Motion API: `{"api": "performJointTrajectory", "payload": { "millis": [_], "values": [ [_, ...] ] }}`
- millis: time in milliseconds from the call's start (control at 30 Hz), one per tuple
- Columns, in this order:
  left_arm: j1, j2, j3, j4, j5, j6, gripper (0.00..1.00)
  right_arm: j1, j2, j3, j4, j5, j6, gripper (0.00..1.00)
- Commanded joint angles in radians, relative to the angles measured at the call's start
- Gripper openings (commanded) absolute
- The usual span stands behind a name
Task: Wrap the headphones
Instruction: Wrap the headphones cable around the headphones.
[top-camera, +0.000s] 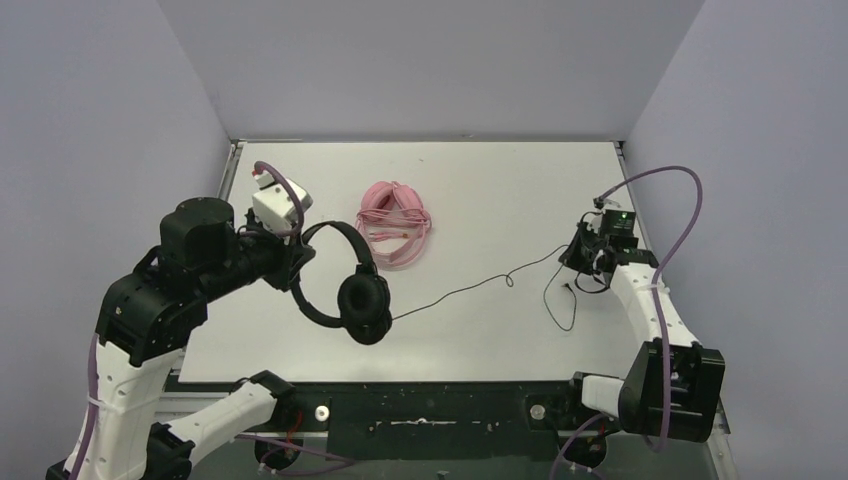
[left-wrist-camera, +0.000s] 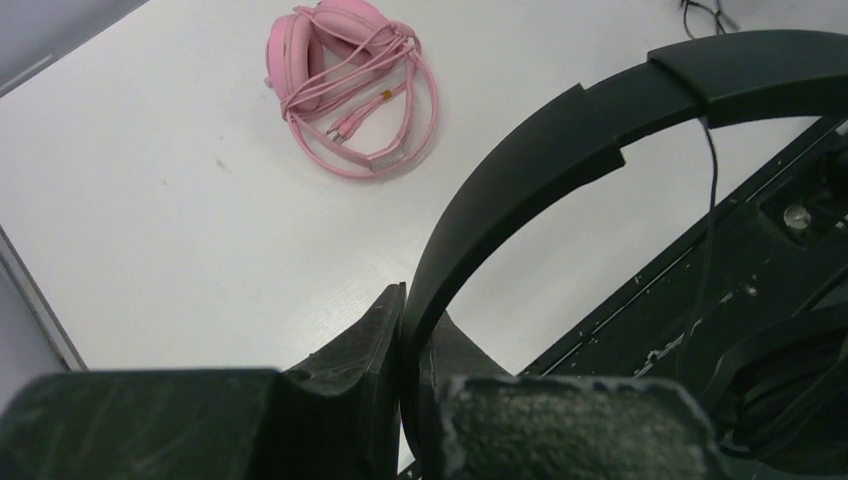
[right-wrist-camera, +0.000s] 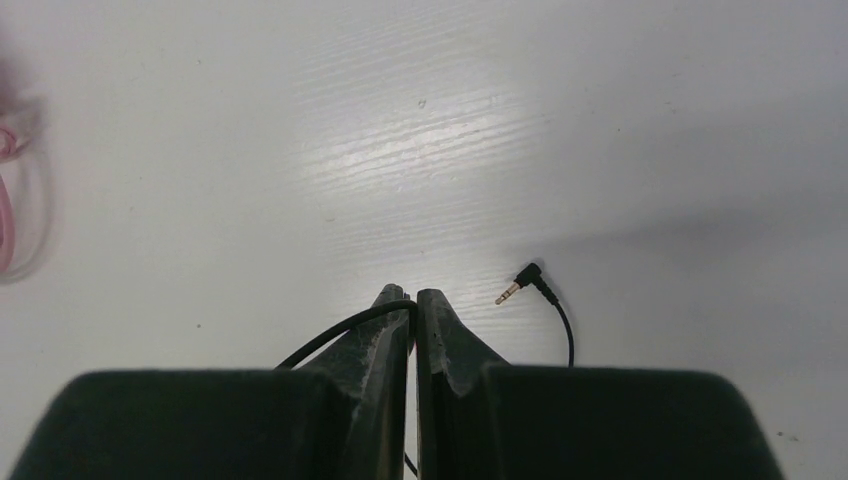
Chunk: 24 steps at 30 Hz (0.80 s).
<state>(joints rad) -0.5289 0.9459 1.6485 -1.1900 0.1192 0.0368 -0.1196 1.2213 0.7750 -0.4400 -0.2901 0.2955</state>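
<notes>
**While the left gripper (left-wrist-camera: 405, 300) clamps the black headphones (top-camera: 340, 232), the right gripper (right-wrist-camera: 412, 297) pinches the black cable (top-camera: 470, 285)**

Where the left fingers meet, they are pressed tight on the headband, and the ear cups hang below it near the front edge of the table (top-camera: 500, 180). The right jaws are closed together on the thin cord — its plug (right-wrist-camera: 520, 280) lies loose on the white surface just beside them. Farther back, between the arms, the pink headphones (top-camera: 393, 222) lie flat — their cord coiled around them.
</notes>
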Motion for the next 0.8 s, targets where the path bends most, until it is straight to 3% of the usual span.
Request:
{"api": "performJointTrajectory", "payload": {
  "millis": [0,167,467,767],
  "values": [
    [-0.010,-0.037,-0.064,0.014,0.015,0.114,0.00,-0.025,0.005,0.094,-0.007,0.038,-0.001,0.00],
    [-0.064,-0.068,-0.174,0.031,-0.028,0.135,0.00,-0.048,0.045,0.190,-0.037,0.062,0.006,0.00],
    [-0.229,-0.026,-0.307,0.053,-0.312,0.092,0.00,-0.057,0.081,0.342,-0.062,0.083,0.029,0.00],
    [-0.283,-0.009,-0.406,0.107,-0.385,0.040,0.00,-0.064,0.147,0.521,-0.089,0.122,0.034,0.00]
  ]
}}
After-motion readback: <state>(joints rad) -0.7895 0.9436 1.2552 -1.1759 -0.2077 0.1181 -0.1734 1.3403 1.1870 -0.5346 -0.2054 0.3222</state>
